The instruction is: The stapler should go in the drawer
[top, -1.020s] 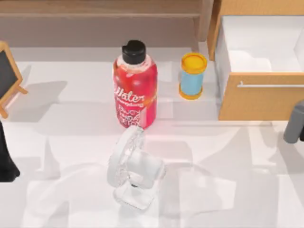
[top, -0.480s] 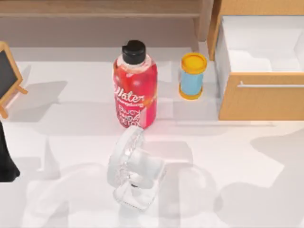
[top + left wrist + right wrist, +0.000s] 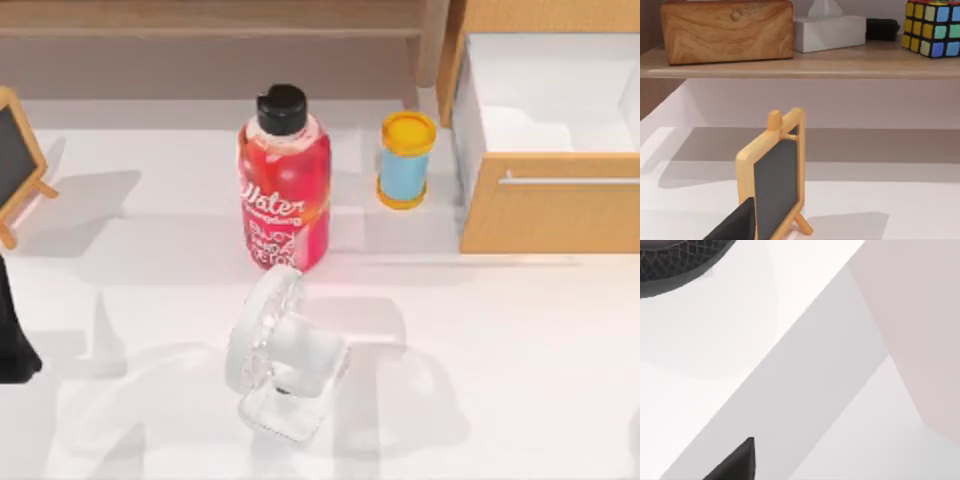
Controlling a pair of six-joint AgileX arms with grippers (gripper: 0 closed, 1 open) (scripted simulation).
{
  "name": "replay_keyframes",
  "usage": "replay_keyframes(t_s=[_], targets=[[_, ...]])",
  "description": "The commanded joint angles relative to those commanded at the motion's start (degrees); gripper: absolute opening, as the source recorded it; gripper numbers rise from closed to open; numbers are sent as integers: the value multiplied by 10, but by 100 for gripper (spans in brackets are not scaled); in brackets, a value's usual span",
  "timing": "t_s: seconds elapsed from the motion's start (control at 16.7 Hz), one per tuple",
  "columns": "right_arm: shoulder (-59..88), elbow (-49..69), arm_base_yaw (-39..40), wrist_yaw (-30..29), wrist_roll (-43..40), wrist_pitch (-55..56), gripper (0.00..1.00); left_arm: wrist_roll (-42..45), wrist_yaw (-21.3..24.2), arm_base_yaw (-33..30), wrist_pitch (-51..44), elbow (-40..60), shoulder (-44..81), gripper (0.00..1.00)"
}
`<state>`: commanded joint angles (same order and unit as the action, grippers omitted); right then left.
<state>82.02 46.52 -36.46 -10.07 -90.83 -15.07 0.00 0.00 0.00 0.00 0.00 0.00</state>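
Note:
The drawer [image 3: 548, 214] stands pulled open at the table's back right, with a tan wood front, a silver bar handle [image 3: 570, 180] and a bare white inside. The stapler is out of view. My left arm [image 3: 12, 340] is parked at the table's left edge beside a small chalkboard easel [image 3: 18, 160]. A dark part of the left gripper [image 3: 735, 226] shows just in front of that easel [image 3: 775, 175]. A dark tip of my right gripper [image 3: 735, 460] hangs over the white table.
A red water bottle [image 3: 284, 185] and a blue canister with a yellow lid [image 3: 405, 160] stand mid-table, left of the drawer. A white desk fan [image 3: 280, 360] sits in front of them. The wooden shelf [image 3: 805, 62] holds a wooden box, a tissue box, a small black object and a colour cube.
The grey part of my right arm that stood at the right edge below the drawer has left the top view, and its shadow has slid off toward the front right. The left arm has not moved.

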Motion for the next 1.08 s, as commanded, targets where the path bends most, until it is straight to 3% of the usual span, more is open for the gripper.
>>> replay_keyframes(t_s=[0.3,0.54,1.08], targets=[[40,67,-109,57,6,-252,100,0,0,0,0,0,0,100],[70,100,-165,89,10,-383,100,0,0,0,0,0,0,100],[81,108,-181,100,12,-423,100,0,0,0,0,0,0,100]])
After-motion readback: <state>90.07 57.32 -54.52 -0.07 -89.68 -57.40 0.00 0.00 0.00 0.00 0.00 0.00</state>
